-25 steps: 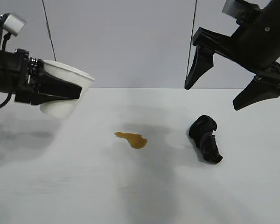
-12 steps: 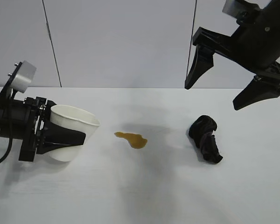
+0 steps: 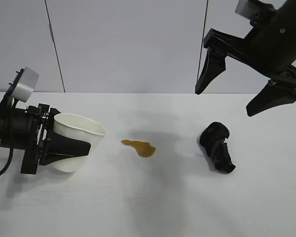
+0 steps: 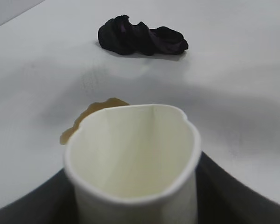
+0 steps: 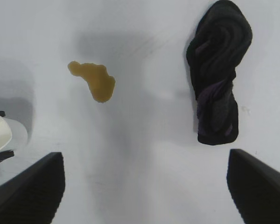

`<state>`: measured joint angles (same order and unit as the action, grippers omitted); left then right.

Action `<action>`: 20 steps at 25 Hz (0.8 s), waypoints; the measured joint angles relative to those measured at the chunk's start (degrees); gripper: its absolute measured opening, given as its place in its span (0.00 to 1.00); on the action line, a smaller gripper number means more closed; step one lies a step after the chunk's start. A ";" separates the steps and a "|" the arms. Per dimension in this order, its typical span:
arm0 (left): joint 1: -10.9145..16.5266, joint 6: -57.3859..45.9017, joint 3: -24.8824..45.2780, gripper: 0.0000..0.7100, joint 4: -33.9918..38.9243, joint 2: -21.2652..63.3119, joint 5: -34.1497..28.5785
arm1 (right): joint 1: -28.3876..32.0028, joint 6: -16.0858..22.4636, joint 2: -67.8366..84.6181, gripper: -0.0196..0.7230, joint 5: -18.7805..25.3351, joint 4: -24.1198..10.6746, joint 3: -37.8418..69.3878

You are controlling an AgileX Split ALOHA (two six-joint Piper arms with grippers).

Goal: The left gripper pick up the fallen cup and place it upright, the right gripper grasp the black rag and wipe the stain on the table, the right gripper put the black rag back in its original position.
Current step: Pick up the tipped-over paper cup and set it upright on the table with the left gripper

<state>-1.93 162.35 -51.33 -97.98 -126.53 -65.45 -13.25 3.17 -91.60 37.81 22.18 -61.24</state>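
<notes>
My left gripper (image 3: pixel 71 148) is shut on the white paper cup (image 3: pixel 79 140), which sits mouth-up and slightly tilted on the table (image 3: pixel 148 207) at the left. In the left wrist view the cup (image 4: pixel 133 158) fills the foreground between the black fingers (image 4: pixel 224 191). The brown stain (image 3: pixel 139 147) lies at mid-table, right of the cup; it also shows in the wrist views (image 4: pixel 91 116) (image 5: pixel 94 80). The black rag (image 3: pixel 217 146) lies on the table at the right (image 5: pixel 218 74) (image 4: pixel 140 36). My right gripper (image 3: pixel 234 91) hangs open and empty high above the rag.
A pale panelled wall (image 3: pixel 128 44) stands behind the table's back edge. The cup's rim shows at the edge of the right wrist view (image 5: pixel 0 133).
My left gripper has come down with the cup from mid-air to the table surface and turned it more upright. The right arm, rag and stain have not moved.
</notes>
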 joint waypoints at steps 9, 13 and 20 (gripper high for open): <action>0.00 0.00 -0.07 0.60 -0.19 -1.38 -0.07 | 0.00 0.00 0.00 0.90 0.15 0.00 0.00; 0.00 0.00 -0.07 0.89 -0.19 -1.38 -0.07 | 0.00 0.00 0.00 0.90 0.15 0.00 0.00; 0.06 -6.82 -0.07 0.97 -0.19 2.30 0.16 | 0.00 0.00 0.00 0.90 0.15 -0.05 0.00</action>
<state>-1.87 155.54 -51.40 -98.17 -124.24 -65.29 -13.25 3.17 -91.60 37.96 22.13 -61.24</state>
